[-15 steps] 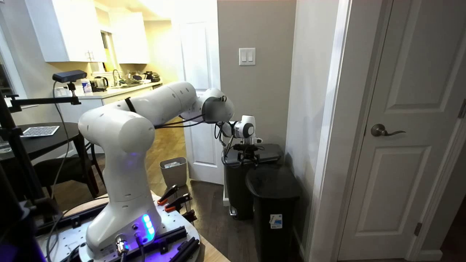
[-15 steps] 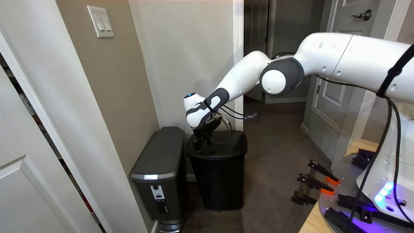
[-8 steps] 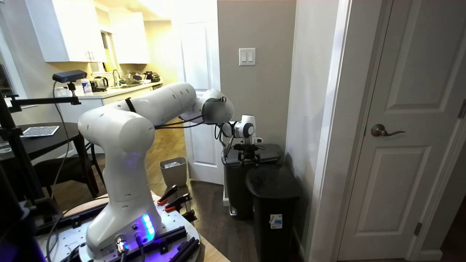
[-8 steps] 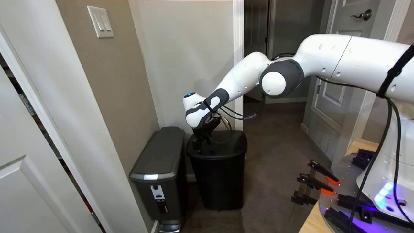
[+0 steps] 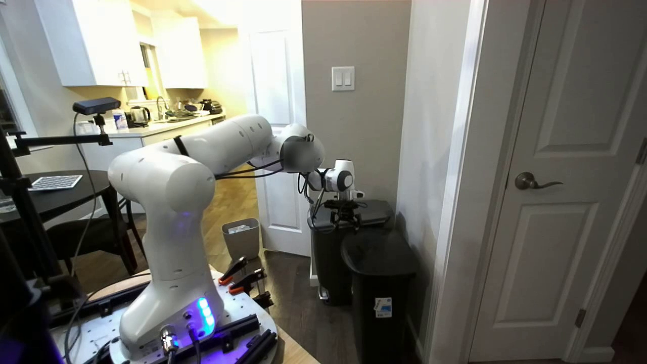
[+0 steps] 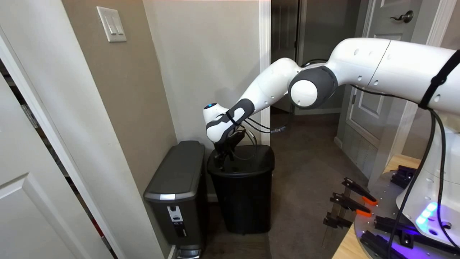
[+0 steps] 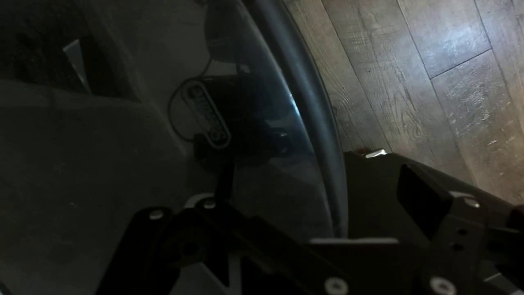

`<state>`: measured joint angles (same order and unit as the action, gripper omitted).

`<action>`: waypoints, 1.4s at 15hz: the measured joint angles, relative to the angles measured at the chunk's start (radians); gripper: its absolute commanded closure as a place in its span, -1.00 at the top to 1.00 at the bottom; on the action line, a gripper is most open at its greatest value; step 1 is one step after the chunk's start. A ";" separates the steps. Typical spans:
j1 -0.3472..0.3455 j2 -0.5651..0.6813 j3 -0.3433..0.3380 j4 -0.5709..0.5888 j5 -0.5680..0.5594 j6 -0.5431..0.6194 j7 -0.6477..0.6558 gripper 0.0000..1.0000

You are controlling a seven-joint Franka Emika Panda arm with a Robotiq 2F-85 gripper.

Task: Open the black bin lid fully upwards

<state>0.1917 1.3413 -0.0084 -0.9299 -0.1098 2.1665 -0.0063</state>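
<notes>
The black bin (image 5: 376,333) stands against the wall with a small pale label on its front. It also shows in an exterior view (image 6: 248,205). Its glossy black lid (image 6: 257,160) lies flat and shut; it also shows in an exterior view (image 5: 381,255) and fills the left of the wrist view (image 7: 123,164). My gripper (image 7: 321,196) is open and holds nothing. In the wrist view one finger is over the lid and one is beyond its rim. In both exterior views the gripper (image 5: 345,220) is low at the lid's side facing the grey bin (image 6: 220,162). Contact cannot be told.
The greyer bin (image 6: 176,171) stands close beside the black bin. Walls (image 6: 212,72) rise close behind the bins. A small grey wastebasket (image 5: 241,242) stands on the floor. Clamps (image 6: 346,201) stick out from the robot's table edge.
The arm's elbow is very slightly lower than one second ago. The gripper has hardly moved. The lid has not moved.
</notes>
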 measured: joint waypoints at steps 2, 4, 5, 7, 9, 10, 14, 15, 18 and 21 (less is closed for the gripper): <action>0.038 0.002 -0.038 -0.002 -0.031 0.000 0.037 1.00; 0.094 0.007 -0.077 -0.009 -0.064 0.000 0.088 1.00; 0.126 0.010 -0.097 -0.014 -0.080 0.000 0.118 1.00; 0.188 0.017 -0.135 -0.030 -0.112 0.000 0.177 1.00; 0.250 0.026 -0.175 -0.052 -0.144 0.000 0.235 1.00; 0.279 0.031 -0.196 -0.063 -0.158 -0.001 0.262 1.00; 0.395 0.058 -0.288 -0.101 -0.226 -0.024 0.386 1.00; 0.424 0.068 -0.311 -0.105 -0.241 -0.042 0.414 1.00; 0.498 0.106 -0.368 -0.107 -0.280 -0.117 0.473 1.00; 0.545 0.141 -0.404 -0.110 -0.314 -0.175 0.514 1.00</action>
<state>0.7369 1.4822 -0.4123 -1.0395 -0.4233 1.9916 0.5074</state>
